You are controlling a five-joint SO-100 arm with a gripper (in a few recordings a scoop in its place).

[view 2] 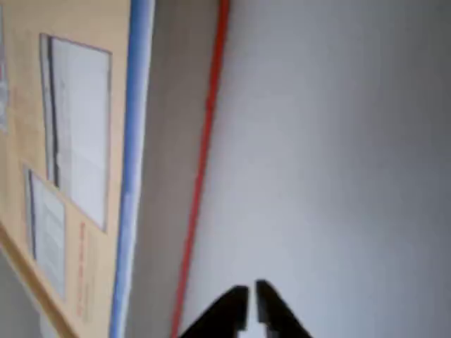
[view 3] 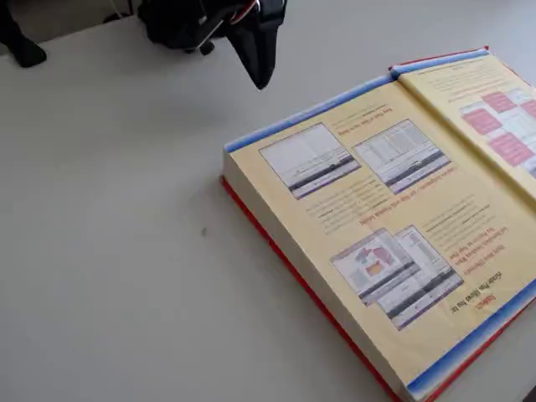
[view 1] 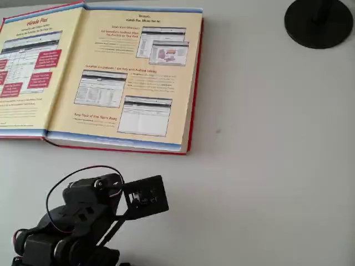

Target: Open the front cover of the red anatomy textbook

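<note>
Your red anatomy textbook lies open on the desk — front cover flat, headed "eGrade Plus" | gripper pressed together — holding nothing.

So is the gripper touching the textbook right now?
Apart. The fixed view shows the gripper hanging over bare table, clear of the open red anatomy textbook.

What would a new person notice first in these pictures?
The red anatomy textbook lies open at the upper left of the overhead view, its front cover folded flat to the left, pale yellow inside up. The black gripper hangs apart from it above the bare table, fingers nearly together.
</note>
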